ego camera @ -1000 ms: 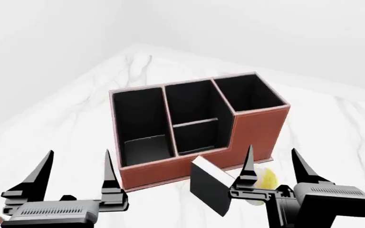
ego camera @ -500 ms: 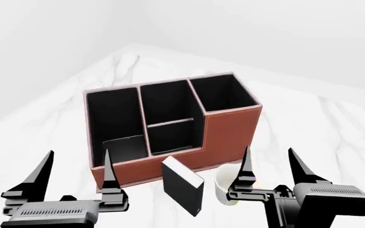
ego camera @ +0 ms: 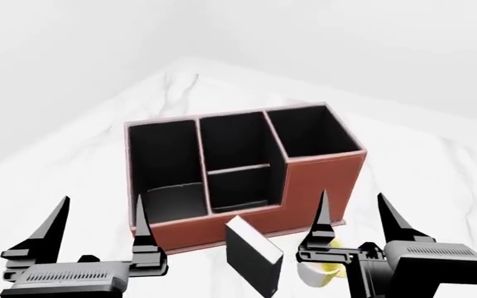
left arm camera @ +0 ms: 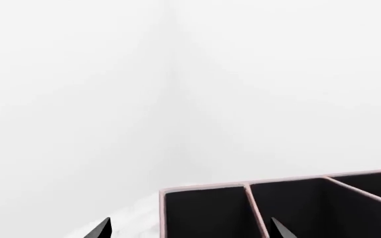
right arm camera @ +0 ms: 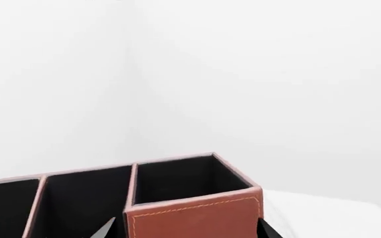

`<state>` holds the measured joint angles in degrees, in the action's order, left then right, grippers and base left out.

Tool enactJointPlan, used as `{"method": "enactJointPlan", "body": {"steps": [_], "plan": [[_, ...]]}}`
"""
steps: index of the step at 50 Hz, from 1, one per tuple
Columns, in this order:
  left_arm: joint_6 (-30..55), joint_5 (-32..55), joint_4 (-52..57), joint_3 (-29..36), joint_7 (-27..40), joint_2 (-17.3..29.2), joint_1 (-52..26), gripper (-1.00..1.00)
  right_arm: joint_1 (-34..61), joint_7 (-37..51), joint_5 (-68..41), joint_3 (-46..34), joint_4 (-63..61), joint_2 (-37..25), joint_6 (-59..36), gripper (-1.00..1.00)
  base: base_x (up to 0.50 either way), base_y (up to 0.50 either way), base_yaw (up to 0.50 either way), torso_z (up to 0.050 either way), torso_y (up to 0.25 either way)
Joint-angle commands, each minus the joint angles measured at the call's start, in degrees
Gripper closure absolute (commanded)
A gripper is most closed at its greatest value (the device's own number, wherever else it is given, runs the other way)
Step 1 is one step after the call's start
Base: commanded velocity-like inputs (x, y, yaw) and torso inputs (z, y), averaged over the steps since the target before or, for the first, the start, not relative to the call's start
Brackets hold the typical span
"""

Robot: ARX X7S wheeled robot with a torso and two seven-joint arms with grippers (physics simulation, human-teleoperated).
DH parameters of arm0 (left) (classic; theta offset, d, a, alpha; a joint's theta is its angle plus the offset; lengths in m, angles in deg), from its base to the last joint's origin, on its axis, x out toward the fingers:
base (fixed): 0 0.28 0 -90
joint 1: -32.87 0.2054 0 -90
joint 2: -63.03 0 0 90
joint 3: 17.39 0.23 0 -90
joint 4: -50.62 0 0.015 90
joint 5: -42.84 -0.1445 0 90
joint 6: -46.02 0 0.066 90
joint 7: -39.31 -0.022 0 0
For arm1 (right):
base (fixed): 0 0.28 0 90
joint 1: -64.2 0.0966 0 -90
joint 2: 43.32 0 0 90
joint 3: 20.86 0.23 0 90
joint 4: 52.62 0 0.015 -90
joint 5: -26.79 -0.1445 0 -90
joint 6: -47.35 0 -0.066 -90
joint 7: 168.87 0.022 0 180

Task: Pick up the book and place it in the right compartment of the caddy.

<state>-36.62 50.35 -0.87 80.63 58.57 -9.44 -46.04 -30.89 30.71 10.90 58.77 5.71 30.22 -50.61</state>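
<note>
The book (ego camera: 253, 256) stands on the tabletop (ego camera: 421, 161) just in front of the caddy (ego camera: 322, 186), tilted, its white page edges facing up and its black cover facing the camera; it lies between the two sets of fingers, closer to the right pair, and neither touches it. The right gripper (ego camera: 353, 217) has its fingers spread apart and holds nothing; its inner finger (ego camera: 322, 218) rises just beside the book's right edge. Immediately beyond that finger, partly hidden by it, sits a white-and-yellow mug (ego camera: 325, 272), just beside the book. The left gripper (ego camera: 97, 223) is likewise spread wide and empty, well apart from the book, with its fingers before the caddy's lower left corner. The caddy stands upright beyond both grippers. The right compartment (ego camera: 313, 131), the tall square end section, lies beyond the right fingers and shows only its black lining. The divided middle section (ego camera: 234, 149) sits beyond the book, and the long section (ego camera: 166, 161) lies beyond the left fingers. In the right wrist view the tall brown end wall (right arm camera: 194, 215) fills the space between the fingertips; in the left wrist view the caddy's rim (left arm camera: 243, 186) appears past the fingertips (left arm camera: 101, 229).
</note>
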Motion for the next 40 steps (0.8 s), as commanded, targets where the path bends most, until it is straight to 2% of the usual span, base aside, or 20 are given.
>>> {"method": "enactJointPlan", "body": {"steps": [1,28,30,33,40], "plan": [[0.0,0.15,0.08,0.17,0.37,0.33,-0.02,-1.0,-0.17,0.55,0.57,-0.36,-0.16,-0.26,0.25,-1.0,0.0,0.0,0.5,0.0,0.0],[-0.22,0.42,-0.06,0.7,1.09,1.01,-0.07,-1.0,0.12,1.73,1.58,-1.1,-0.16,-0.84,-0.22,-1.0,0.0,0.0,0.5,0.0,0.0],[-0.16,0.41,-0.03,0.69,1.2,1.06,-0.11,-1.0,0.25,1.21,0.06,-0.83,-0.32,-1.1,-0.9,-1.0,-0.16,0.2,0.0,0.0,0.0],[-0.17,0.43,-0.17,0.74,1.24,1.14,-0.2,-1.0,0.38,1.88,4.41,-2.01,-0.83,-2.87,-2.22,-1.0,0.0,0.0,0.0,0.0,0.0],[-0.12,0.14,-0.16,1.05,1.51,1.24,-0.29,-1.0,0.23,-0.76,5.67,-2.52,-1.48,-6.7,-2.18,-1.0,0.0,0.0,0.0,0.0,0.0]]}}
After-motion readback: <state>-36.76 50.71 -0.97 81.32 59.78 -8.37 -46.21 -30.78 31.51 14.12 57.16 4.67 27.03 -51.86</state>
